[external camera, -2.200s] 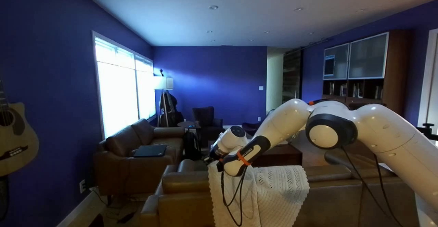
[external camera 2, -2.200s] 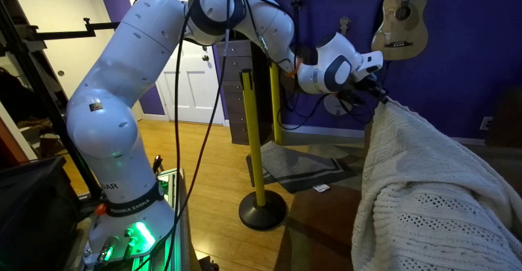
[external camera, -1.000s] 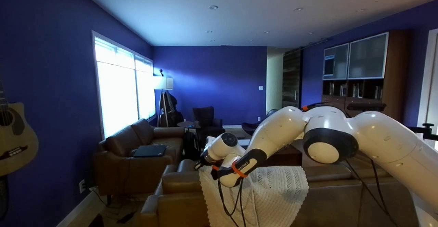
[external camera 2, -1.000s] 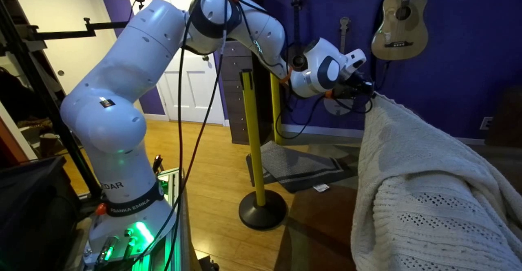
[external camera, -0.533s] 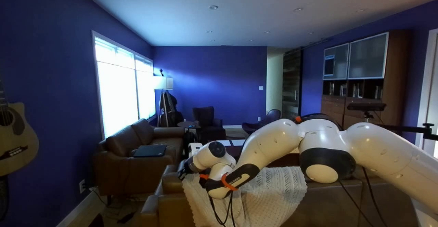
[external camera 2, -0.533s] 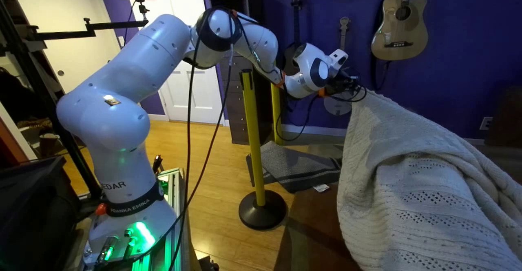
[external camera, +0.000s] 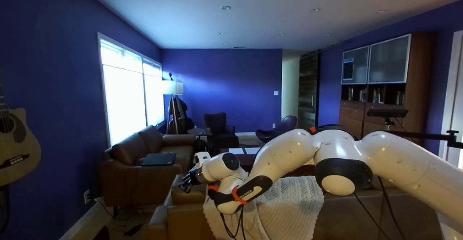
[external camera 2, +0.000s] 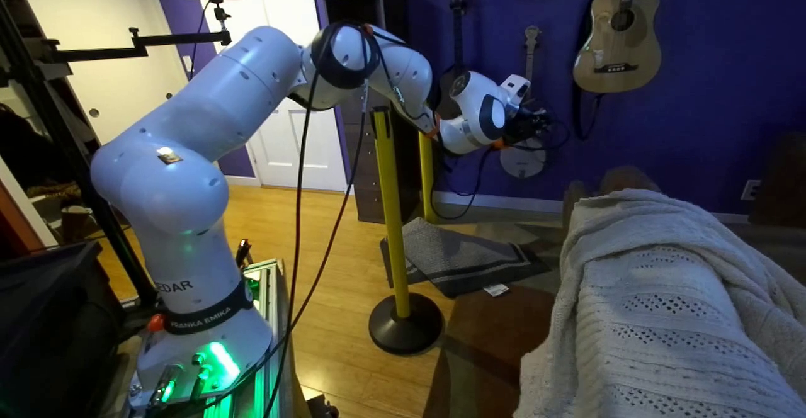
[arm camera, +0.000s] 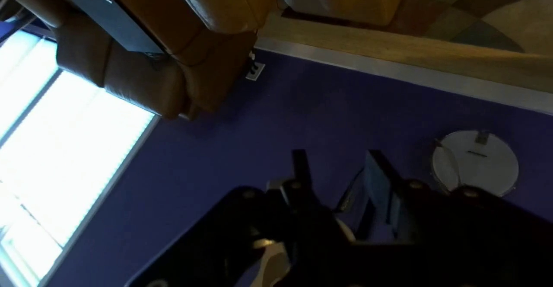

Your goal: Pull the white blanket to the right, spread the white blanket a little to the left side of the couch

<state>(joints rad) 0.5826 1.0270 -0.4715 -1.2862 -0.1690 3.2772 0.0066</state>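
In an exterior view, the white blanket (external camera 2: 661,317) lies at five o'clock from my jaws, which stand apart. Freed from my grip, its earlier-lifted edge now slumps over the couch (external camera: 345,218).

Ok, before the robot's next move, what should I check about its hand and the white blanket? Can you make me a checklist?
1. Is the hand open? Ok: the wrist view shows a gap with no cloth in it.
2. Is the hand clear of the white blanket? Ok: an exterior view shows them apart.
3. Is the white blanket on the couch? Ok: it hangs over the back.
4. Is the white blanket smooth? Not ok: it has folds.
5. Is its bottom edge off the floor? Cannot tell: the cloth runs out of both exterior views.
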